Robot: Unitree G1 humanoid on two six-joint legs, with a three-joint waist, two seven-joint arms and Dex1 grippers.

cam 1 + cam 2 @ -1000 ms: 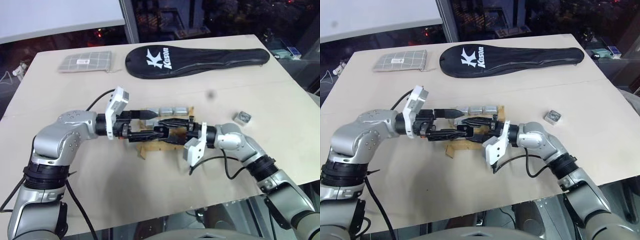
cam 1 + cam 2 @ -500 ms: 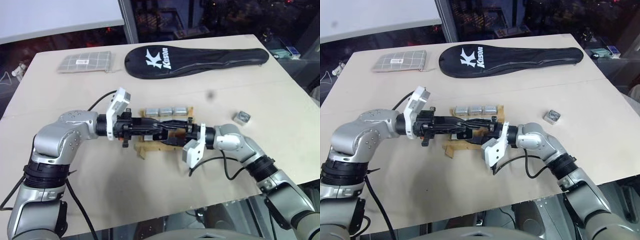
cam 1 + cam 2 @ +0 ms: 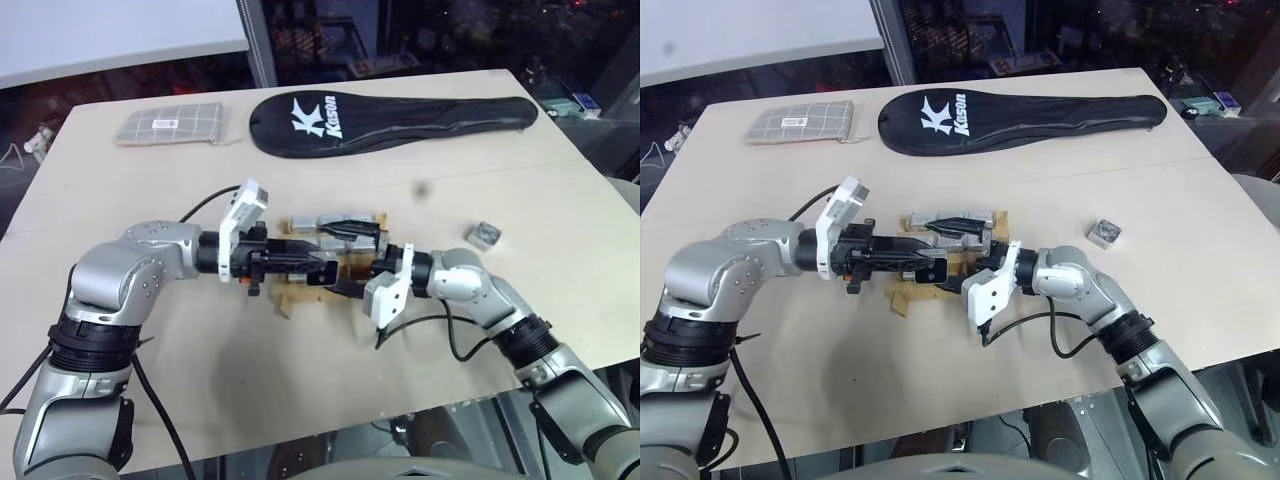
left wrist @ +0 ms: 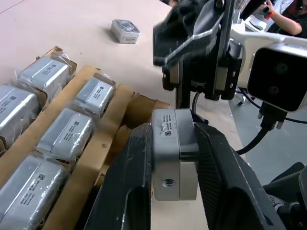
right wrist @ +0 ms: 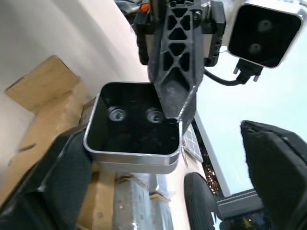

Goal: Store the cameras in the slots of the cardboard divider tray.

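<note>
Item: camera (image 4: 173,153), silver-grey block with black lens face, clamped in my left pincer (image 4: 172,158), held just above the near edge of the cardboard divider tray (image 4: 103,143) at mid-table (image 3: 560,170). My right pincer (image 5: 163,158) faces it, jaws spread wide, one finger on each side of the block without gripping it. Relation that counts: free slots lie directly under and just beyond the held camera, so the left arm is the nearer one. One spare camera (image 3: 487,234) sits well apart to the right.
</note>
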